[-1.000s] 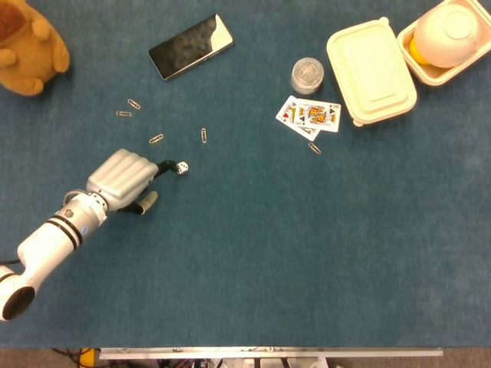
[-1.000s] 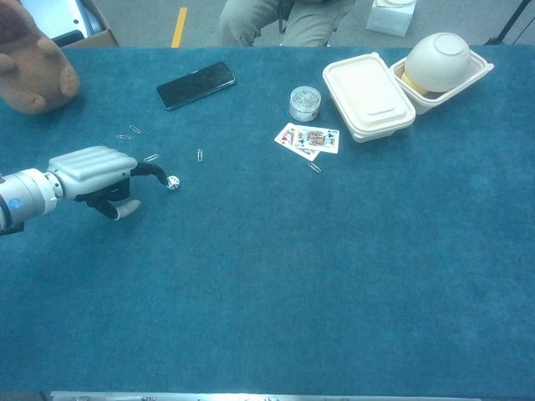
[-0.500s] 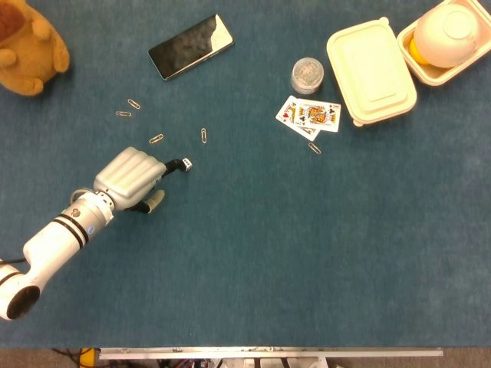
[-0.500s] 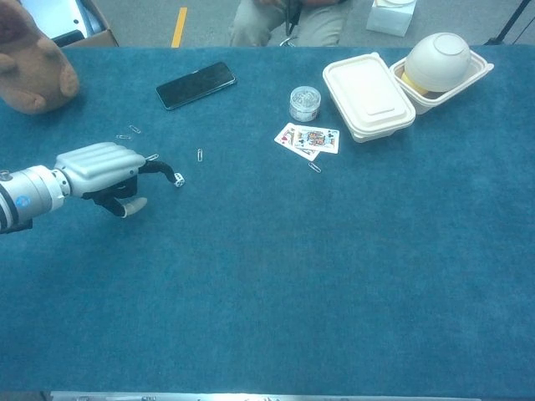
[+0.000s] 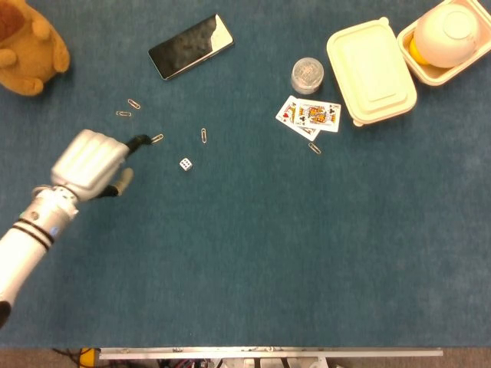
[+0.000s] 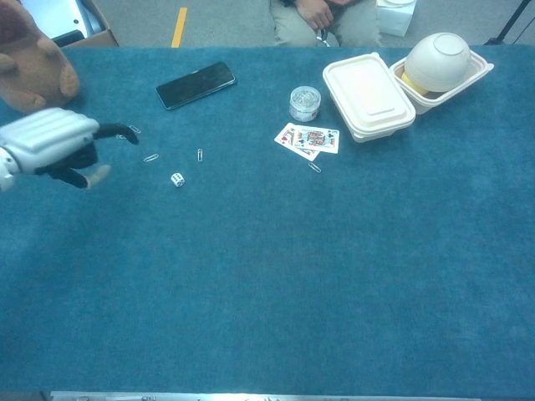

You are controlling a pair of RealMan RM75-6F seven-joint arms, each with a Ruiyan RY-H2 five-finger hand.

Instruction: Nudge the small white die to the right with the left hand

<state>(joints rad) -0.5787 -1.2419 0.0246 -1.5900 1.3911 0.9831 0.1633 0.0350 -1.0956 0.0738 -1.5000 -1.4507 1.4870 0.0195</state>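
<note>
We see the small white spotted die loose on the blue felt tabletop, apart from our grey left hand, curled around nothing. A renewed nudge to the right needn't scatter the wire paperclips nearby.

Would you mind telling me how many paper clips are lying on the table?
5: two below the phone's left end, one by the left hand's fingertip, one above the die, one under the cards.

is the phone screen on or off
Off: the phone lies face up on the table, its screen dark, showing only pale reflected glare in both views.
</note>
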